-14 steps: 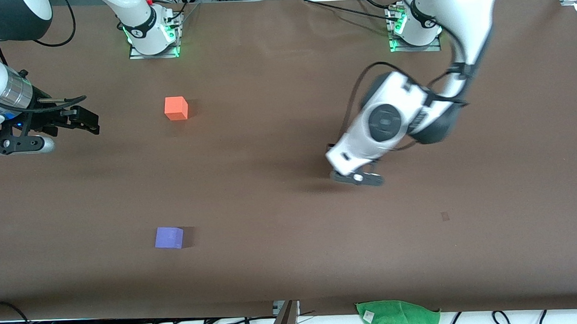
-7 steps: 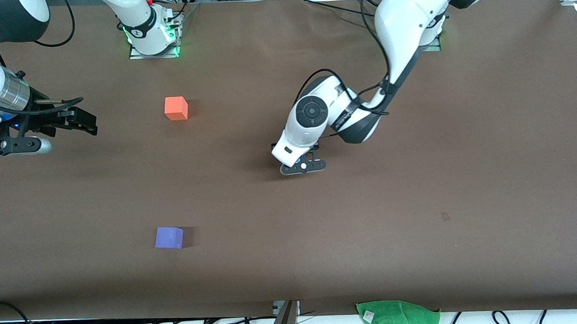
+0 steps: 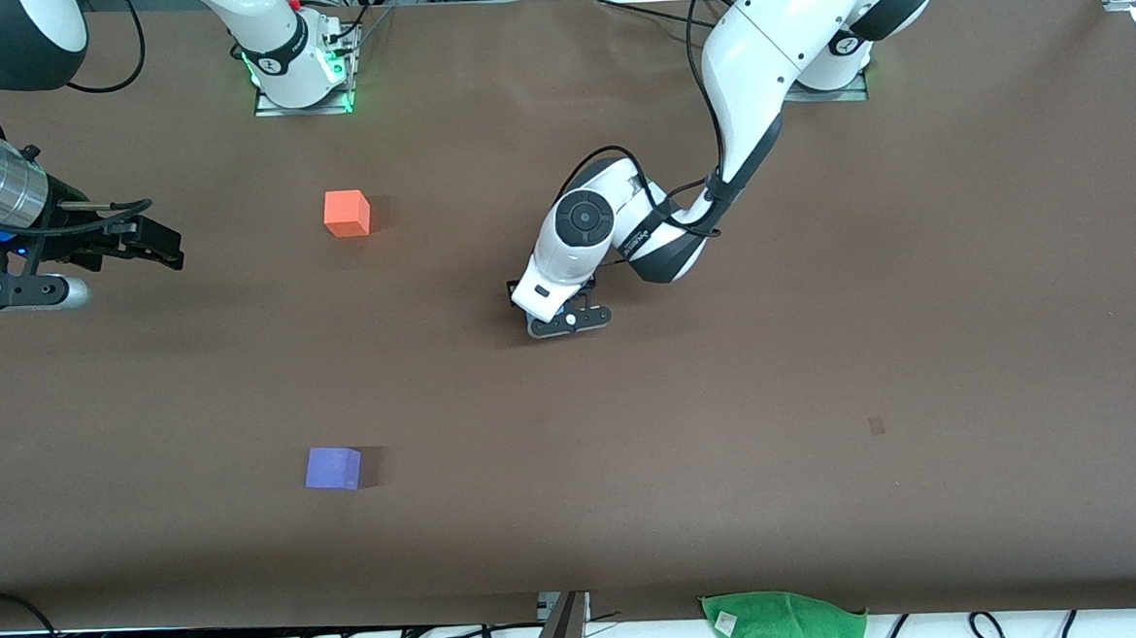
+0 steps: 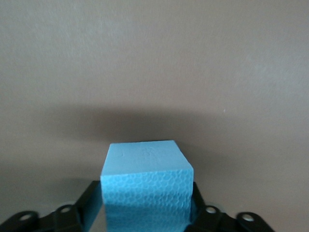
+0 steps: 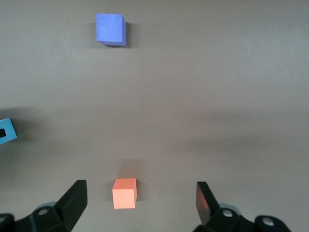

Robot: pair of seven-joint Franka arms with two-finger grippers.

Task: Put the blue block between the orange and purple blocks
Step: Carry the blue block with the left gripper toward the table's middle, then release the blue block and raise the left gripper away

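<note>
Where the table [image 3: 920, 359] lies nearest the front camera, the purple block [image 3: 333, 467] sits alone toward the right arm's end, flat on the brown cover. A green cloth [image 3: 783, 624] hangs at the table's near edge, toward the left arm's end.

Farther from the camera, over the middle of the table, the left arm reaches in from its base: its upper link slopes down toward the centre, the elbow folds, and the wrist tips forward so that the left gripper [image 3: 568, 321] points down at the cover, low above it. The left wrist view shows its jaws opening at two opposite sides of the blue block [image 4: 146, 191], which sits squarely between the fingers [image 4: 82, 208] over bare table with a shadow under it. That block is well apart from both other cubes, toward the left arm's end from them.

Farther still lies the orange block [image 3: 347, 213], resting flat and roughly in line with the purple one, with a wide bare stretch between the two.

At the right arm's end the right arm waits, its forearm lying level, and the right gripper [image 3: 151, 242] is held above the table with its fingers [image 5: 72, 203] spread wide and holding nothing; its wrist camera looks across both the orange and purple cubes.
</note>
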